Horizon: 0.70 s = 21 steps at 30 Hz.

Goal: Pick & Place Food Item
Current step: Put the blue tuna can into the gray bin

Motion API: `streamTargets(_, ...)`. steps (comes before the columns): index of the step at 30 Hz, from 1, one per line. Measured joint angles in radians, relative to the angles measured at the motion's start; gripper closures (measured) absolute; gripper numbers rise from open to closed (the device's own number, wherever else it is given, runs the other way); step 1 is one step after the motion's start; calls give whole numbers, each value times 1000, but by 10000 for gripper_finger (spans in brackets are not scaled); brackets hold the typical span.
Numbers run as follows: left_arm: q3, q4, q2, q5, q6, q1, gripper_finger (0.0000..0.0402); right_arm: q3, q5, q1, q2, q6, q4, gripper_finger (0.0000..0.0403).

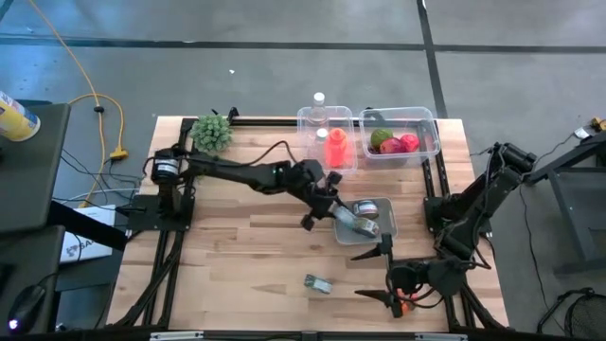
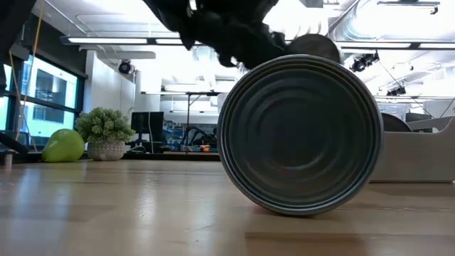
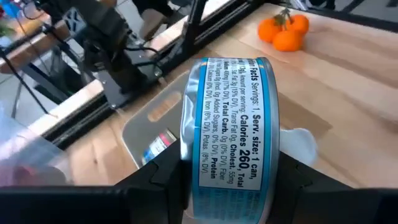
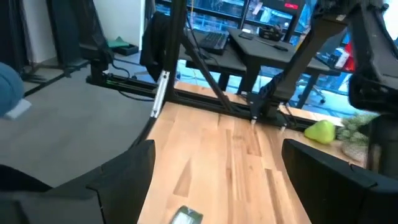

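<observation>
Your wooden slatted table fills the scene. Near its middle, your left gripper pinches a round metal can with a blue label on its side, just above a grey rectangular tray. Your right gripper waits at the near right edge, fingers spread wide around nothing. Smallest, another metal can lies on its side near the front edge.
</observation>
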Motion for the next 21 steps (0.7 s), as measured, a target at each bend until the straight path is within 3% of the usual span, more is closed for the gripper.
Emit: streamTargets(21,10,5,62,-26,30,10,256,0,-5,0,2,38,-78,64)
